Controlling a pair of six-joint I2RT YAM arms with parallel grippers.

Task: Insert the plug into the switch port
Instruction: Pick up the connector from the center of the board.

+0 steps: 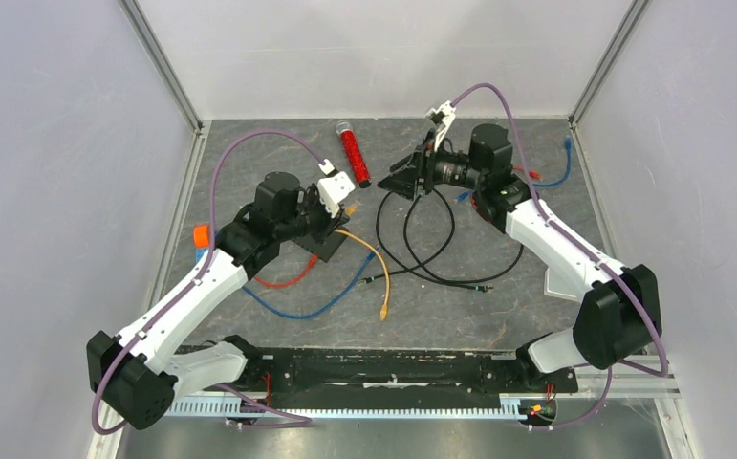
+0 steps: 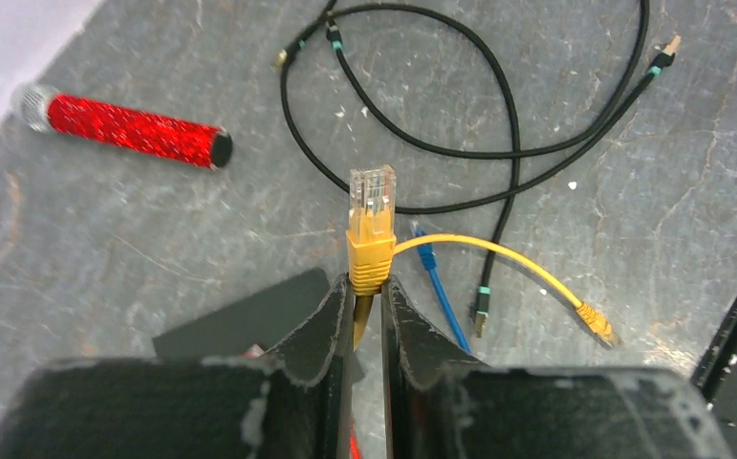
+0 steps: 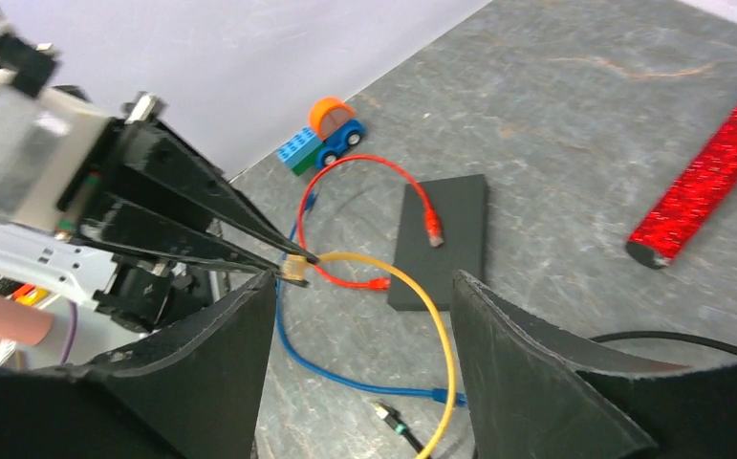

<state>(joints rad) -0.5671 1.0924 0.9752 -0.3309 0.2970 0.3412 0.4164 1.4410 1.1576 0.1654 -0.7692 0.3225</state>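
Mat (image 1: 278, 143): L gripper (image 2: 368, 287) grips plug (image 2: 371, 225), off edges.

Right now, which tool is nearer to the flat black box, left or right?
Left. The left tool, shut on the yellow plug, hangs just beside the flat black box. The right tool, open, is farther away across the table.

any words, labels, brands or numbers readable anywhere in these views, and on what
No text can be read in any view.
black box: plain top, no print shows.
red tube: glitter surface only, no label.
yellow plug: no marking legible.
toy car: no lettering shows.
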